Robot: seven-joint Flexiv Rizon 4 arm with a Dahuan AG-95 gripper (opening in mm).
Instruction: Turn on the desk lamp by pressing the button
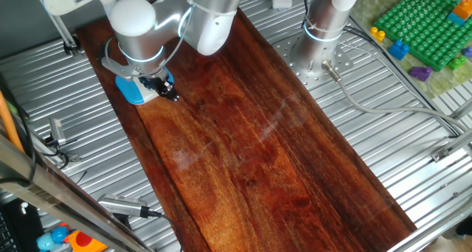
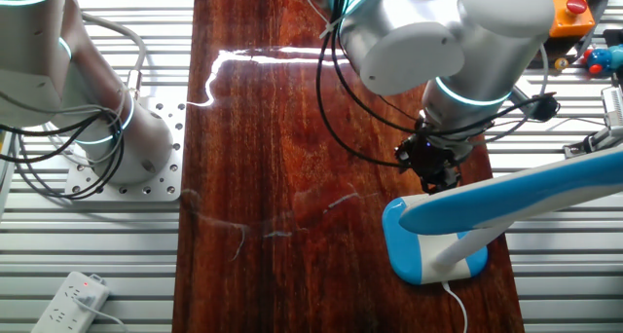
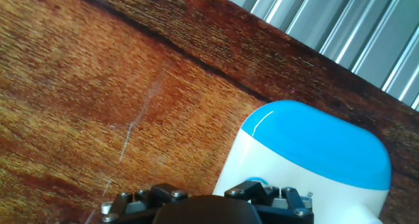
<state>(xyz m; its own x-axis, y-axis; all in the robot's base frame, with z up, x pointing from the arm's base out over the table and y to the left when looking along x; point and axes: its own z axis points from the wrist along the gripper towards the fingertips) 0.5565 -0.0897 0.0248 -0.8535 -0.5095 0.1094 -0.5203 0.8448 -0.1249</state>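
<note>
The desk lamp's blue-rimmed white base [image 2: 428,247] stands near the edge of the wooden board. Its flat bar head [image 2: 526,192] reaches out above the base. In one fixed view the base [image 1: 134,90] shows partly under the arm. My gripper [image 2: 435,177] hangs just above the base's far edge, also seen in one fixed view [image 1: 169,91]. In the hand view the base [image 3: 308,158] fills the lower right and the gripper's black body [image 3: 209,207] covers the bottom edge. The fingertips are hidden. I cannot make out the button.
A dark wooden board [image 1: 251,141] lies on a slatted metal table [image 1: 369,127]. A second arm's base [image 2: 107,138] stands beside the board. A green brick plate [image 1: 428,23] is at the far corner. A power strip [image 2: 73,299] lies on the metal.
</note>
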